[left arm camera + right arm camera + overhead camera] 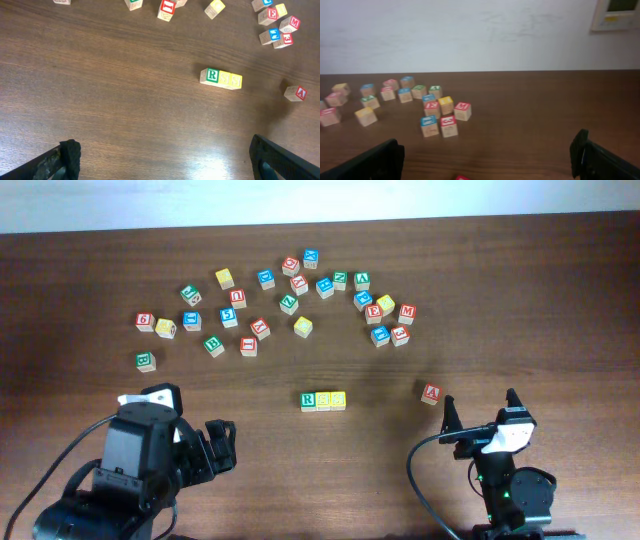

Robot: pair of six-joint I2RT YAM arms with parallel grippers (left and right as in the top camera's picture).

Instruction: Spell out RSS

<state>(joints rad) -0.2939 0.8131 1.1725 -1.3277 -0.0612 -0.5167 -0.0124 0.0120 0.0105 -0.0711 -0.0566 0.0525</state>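
Observation:
Three blocks stand in a row at the table's middle front: a green R block (308, 400) and two yellow S blocks (331, 400) touching it on its right. The row also shows in the left wrist view (221, 78). My left gripper (205, 448) is open and empty at the front left, well short of the row. My right gripper (481, 413) is open and empty at the front right. A red A block (431, 393) lies just beyond it; a sliver of that block shows at the bottom edge of the right wrist view (462, 177).
Many loose letter blocks (290, 300) lie scattered in an arc across the back of the wooden table. A cluster with a red M block (406, 313) sits at the back right. A green block (145, 361) lies at the left.

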